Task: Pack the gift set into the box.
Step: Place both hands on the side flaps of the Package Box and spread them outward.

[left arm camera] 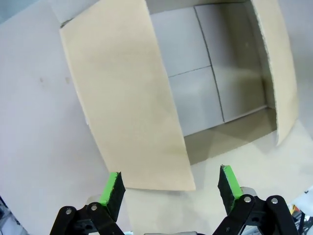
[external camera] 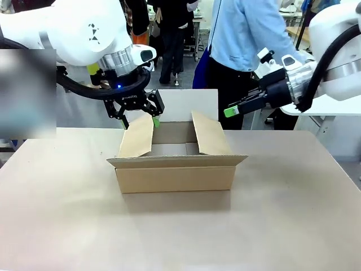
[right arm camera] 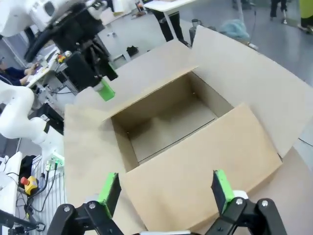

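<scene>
Now, with the plain brown cardboard box [external camera: 175, 178] open on the tabletop [external camera: 62, 220], the wide-spread, empty left tool [external camera: 140, 121] at ten o'clock and right tool [external camera: 230, 111], likewise, at two should hold its side flaps [external camera: 137, 137] outward

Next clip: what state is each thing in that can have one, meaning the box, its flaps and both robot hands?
box: upright on the table, open at the top, nothing inside.
flaps: all four unfolded; the far one stands up, the near one lies outward, the side ones lean inward.
left hand: open, holding nothing, above the box's left side.
right hand: open, holding nothing, in the air by the box's right side.
</scene>
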Robot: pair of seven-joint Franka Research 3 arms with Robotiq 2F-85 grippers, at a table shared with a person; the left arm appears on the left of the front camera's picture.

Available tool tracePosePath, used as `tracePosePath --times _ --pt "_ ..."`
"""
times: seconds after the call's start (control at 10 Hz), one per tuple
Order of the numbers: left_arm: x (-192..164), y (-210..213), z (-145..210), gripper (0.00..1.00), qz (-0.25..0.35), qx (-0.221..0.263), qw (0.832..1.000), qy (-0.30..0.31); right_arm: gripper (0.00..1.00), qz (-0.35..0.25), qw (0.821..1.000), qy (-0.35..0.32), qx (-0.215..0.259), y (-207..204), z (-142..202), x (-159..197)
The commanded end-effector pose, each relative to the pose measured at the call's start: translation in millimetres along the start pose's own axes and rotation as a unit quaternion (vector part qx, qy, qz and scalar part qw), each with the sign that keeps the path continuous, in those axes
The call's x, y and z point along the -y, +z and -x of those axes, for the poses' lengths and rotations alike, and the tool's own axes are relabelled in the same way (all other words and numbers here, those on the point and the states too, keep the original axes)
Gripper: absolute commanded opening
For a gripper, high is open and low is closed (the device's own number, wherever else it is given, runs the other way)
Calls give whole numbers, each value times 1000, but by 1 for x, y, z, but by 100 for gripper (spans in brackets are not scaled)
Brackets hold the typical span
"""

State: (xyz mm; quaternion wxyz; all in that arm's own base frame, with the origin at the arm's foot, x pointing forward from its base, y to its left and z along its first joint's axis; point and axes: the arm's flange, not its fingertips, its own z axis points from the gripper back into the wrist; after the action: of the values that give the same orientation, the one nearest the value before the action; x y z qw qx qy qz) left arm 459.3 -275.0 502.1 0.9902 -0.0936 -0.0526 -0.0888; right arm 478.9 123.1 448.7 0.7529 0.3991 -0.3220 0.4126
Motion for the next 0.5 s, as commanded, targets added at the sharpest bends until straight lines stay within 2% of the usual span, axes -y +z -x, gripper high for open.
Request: tracePosePath --times 0.0,0.1,0.2,0.4 --pt "6 0 -9 100 -19 -7 1000 13 100 12 1000 -3 0 -9 0 1" --pt "8 -1 -10 100 -19 -12 1000 12 100 34 997 63 -2 -14 0 -6" --pt "10 -1 -10 100 -17 -15 1000 9 100 -16 983 183 -25 -17 0 -16" --pt "9 1 -8 100 -14 -17 1000 9 100 2 979 202 -1 -18 -4 -16"
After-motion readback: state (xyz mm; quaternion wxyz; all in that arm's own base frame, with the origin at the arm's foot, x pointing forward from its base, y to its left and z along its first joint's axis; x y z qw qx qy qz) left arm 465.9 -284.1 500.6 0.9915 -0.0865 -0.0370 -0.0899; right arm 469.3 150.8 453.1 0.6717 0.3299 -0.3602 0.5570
